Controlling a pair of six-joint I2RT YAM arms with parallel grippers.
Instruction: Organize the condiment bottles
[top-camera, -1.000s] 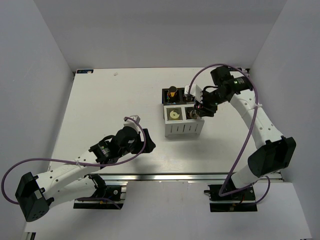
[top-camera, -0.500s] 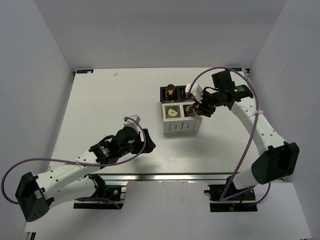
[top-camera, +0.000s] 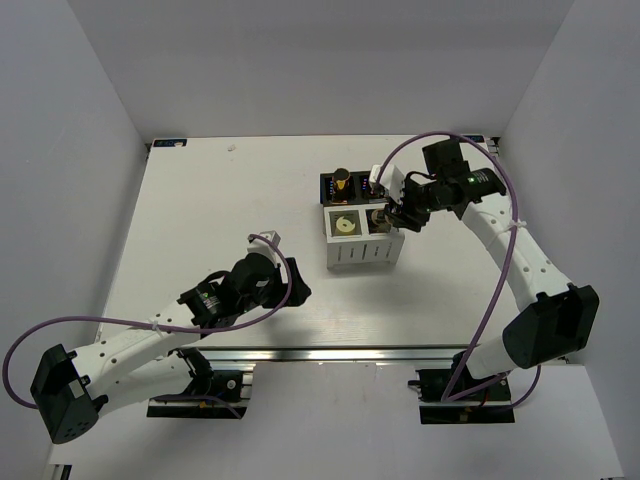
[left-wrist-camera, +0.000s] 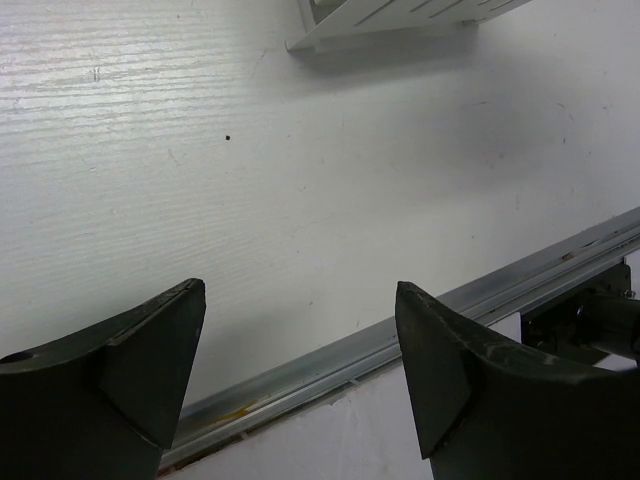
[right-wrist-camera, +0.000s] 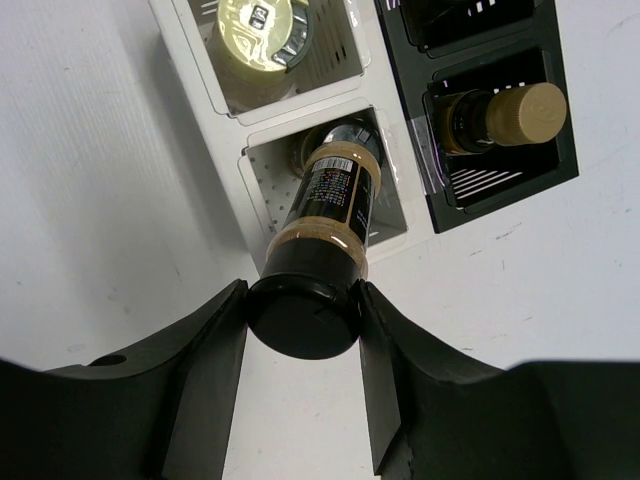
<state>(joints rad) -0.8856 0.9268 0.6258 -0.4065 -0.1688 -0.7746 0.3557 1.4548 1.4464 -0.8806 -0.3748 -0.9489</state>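
Right end effector (right-wrist-camera: 303, 305) is clamped on the dark cap of a jar (right-wrist-camera: 328, 195), which tilts with its lower end at the mouth of the box's (top-camera: 360, 258) white compartment, next to the cream bottle's (right-wrist-camera: 260, 30). Left end effector (left-wrist-camera: 300, 295) hangs with fingers apart over the desk (left-wrist-camera: 300, 150) in front of the box.

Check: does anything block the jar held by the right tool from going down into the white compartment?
Possibly. A dark rounded shape lies in that compartment past the jar's far end; unclear whether it's another bottle.
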